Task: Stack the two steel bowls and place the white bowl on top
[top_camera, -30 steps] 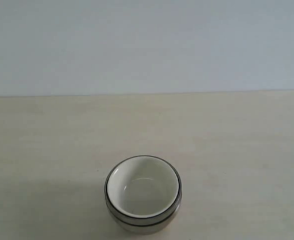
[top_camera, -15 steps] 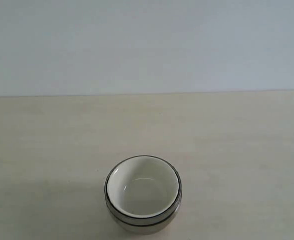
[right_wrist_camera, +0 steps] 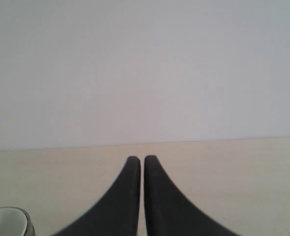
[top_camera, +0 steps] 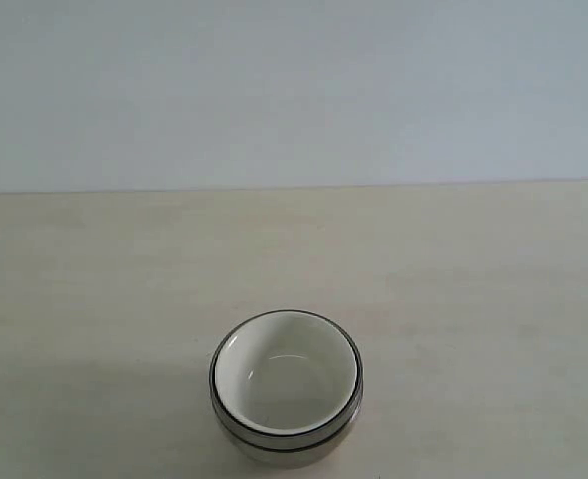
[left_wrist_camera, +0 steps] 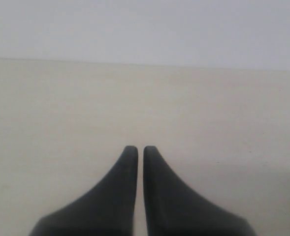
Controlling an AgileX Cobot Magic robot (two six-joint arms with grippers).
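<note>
1. White bowl sits at the near edge of the exterior view. It is upright, mouth up, and nested in the steel bowls so that its rim stands just above theirs.
2. Steel shows only as a thin shiny band around the white bowl, crossed by two dark rim lines. That probably means both metal bowls are under it, one inside the other, but from this angle I cannot count them for certain.
3. Judged from this, the task looks finished or nearly so: the stack is level, the white bowl is on top, and no other bowl stands loose on the surface. At most, what may be left is for the arms to move away.
4. Left gripper has its dark jaws drawn together with only a hairline between them. It holds nothing and hangs over bare surface.
5. Right gripper is likewise closed and empty. The white bowl's rim peeks into a corner of its wrist view, apart from the jaws.
6. Neither gripper appears in the exterior view, so both are clear of the stack.
7. Table is pale cream with a faint grain, matte, running back from the stack.
8. Wall is plain grey-white and meets the table's far edge in a straight line
</note>
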